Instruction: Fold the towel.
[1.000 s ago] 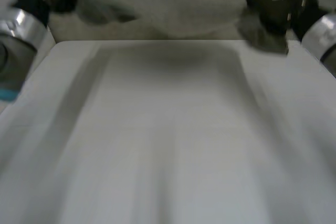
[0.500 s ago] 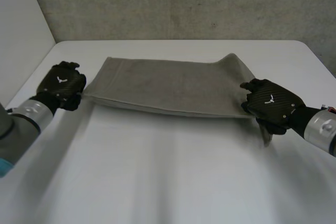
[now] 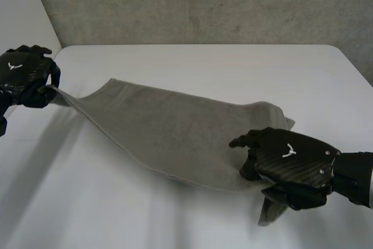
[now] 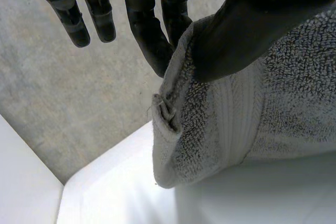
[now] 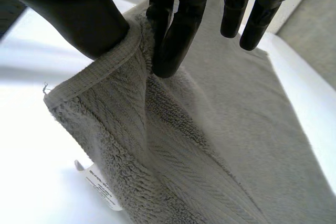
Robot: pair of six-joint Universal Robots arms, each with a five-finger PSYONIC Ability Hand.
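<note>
Left robot hand (image 3: 23,77) and right robot hand (image 3: 294,158) pinching opposite towel (image 3: 169,123) ends; long axis between them

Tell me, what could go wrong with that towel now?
1. The left robot hand pinches just a corner of the towel, so the cloth might slip out.
2. That corner is lifted while the right robot hand holds its corner raised a little lower, so the fold may land skewed.
</note>
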